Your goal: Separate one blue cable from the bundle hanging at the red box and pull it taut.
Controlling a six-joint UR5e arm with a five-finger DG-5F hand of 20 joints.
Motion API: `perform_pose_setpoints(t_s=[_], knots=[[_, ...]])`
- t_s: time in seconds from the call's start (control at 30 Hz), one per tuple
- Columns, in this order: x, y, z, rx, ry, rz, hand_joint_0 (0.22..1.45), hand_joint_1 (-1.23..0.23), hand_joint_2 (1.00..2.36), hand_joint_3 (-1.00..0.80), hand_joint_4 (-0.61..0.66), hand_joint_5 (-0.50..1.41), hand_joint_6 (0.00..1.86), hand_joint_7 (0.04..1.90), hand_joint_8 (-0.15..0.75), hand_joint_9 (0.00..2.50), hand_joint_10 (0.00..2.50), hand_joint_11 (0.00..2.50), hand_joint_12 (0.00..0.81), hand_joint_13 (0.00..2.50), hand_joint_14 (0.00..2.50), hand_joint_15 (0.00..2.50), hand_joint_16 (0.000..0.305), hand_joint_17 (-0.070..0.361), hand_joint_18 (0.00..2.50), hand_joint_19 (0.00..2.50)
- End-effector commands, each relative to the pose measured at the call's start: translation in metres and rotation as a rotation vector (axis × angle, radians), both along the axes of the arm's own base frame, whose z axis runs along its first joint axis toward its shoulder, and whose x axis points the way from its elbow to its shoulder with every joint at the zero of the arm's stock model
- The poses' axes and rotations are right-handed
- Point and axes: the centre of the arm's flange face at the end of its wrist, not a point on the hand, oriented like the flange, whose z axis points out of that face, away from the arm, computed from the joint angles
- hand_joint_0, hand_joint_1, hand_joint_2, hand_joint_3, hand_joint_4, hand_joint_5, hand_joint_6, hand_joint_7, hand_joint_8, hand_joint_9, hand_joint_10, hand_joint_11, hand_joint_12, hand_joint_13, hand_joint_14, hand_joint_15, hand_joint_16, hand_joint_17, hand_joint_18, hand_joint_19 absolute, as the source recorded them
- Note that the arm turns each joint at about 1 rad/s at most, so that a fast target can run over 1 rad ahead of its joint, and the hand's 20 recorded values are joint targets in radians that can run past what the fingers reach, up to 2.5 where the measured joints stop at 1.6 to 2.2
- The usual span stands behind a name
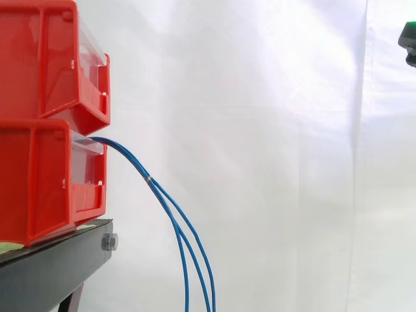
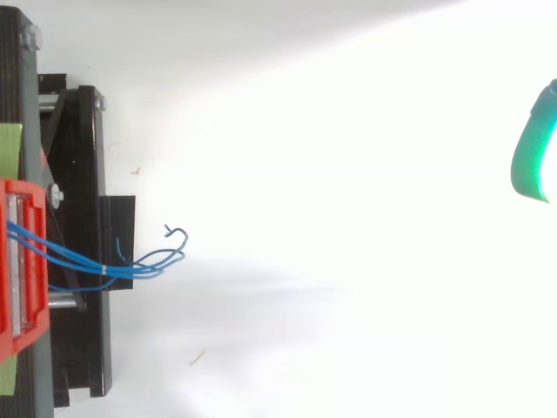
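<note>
- robot hand [image 1: 409, 36] sits well away from the lower red bin [image 1: 45, 182]; can't tell if it's released or clenched.
- blue cable bundle [image 1: 149, 178] hangs slack from that bin's front, tied together just out from the bin.
- Judgement: nothing separated or taut yet, so the whole task is left.

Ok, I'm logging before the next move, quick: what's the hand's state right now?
The hand: cannot be told whether open or closed; it is at the right edge of the side view, well apart from the blue cables.
</note>
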Motion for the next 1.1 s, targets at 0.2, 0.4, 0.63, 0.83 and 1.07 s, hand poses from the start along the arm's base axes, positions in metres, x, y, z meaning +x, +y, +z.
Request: perform_pose_setpoints(t_s=[0.2, 0.4, 0.63, 0.83, 1.07], knots=[[0.005, 0.005, 0.003, -0.008, -0.033, 0.004, 0.45, -0.47, 1.00, -0.50, 0.23, -0.23, 0.50, 0.87, 0.300, 0.47, 0.01, 0.24, 0.416, 0.56, 0.01, 0.18, 0.069, 0.155, 0.57, 0.29], [0.011, 0.003, -0.006, -0.018, -0.026, -0.027, 0.45, -0.49, 1.00, -0.50, 0.24, -0.23, 0.50, 0.86, 0.304, 0.46, 0.01, 0.25, 0.422, 0.57, 0.01, 0.19, 0.069, 0.155, 0.59, 0.29], [0.023, 0.009, -0.028, -0.047, 0.011, -0.023, 0.47, -0.63, 1.00, -0.50, 0.24, -0.23, 0.50, 0.87, 0.295, 0.47, 0.01, 0.26, 0.413, 0.60, 0.01, 0.21, 0.063, 0.143, 0.63, 0.31], [0.046, 0.020, -0.061, -0.038, 0.017, -0.027, 0.48, -0.68, 1.00, -0.50, 0.24, -0.23, 0.50, 0.87, 0.292, 0.49, 0.01, 0.27, 0.408, 0.62, 0.01, 0.22, 0.060, 0.136, 0.65, 0.32], [0.077, 0.028, -0.083, -0.043, 0.028, -0.043, 0.50, -0.72, 1.00, -0.50, 0.24, -0.23, 0.50, 0.87, 0.289, 0.51, 0.01, 0.30, 0.401, 0.63, 0.01, 0.22, 0.057, 0.128, 0.65, 0.33]])
